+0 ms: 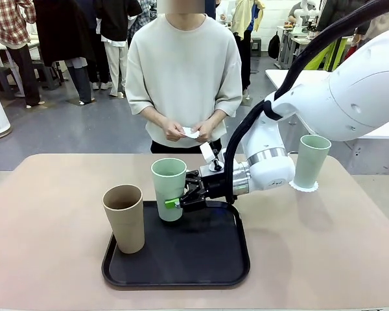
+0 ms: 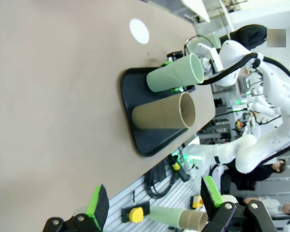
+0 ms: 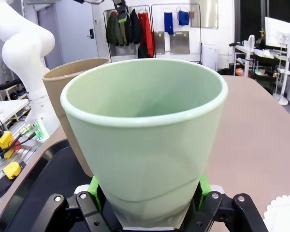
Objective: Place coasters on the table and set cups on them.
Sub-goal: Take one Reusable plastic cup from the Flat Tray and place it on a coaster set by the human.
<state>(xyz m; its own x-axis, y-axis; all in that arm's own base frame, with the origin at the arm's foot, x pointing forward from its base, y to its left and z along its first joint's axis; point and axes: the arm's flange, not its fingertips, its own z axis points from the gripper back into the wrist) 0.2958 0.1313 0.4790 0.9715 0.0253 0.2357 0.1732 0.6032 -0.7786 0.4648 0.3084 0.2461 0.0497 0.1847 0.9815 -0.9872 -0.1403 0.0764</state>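
Mint cup (image 1: pixel 168 184) clamped in right tool (image 1: pixel 176 203), at tray (image 1: pixel 241 234) far rim.

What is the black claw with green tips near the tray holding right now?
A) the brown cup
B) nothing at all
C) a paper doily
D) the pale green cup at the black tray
D: the right gripper is closed on the lower wall of the pale green cup at the black tray, while the brown cup stands free beside it.
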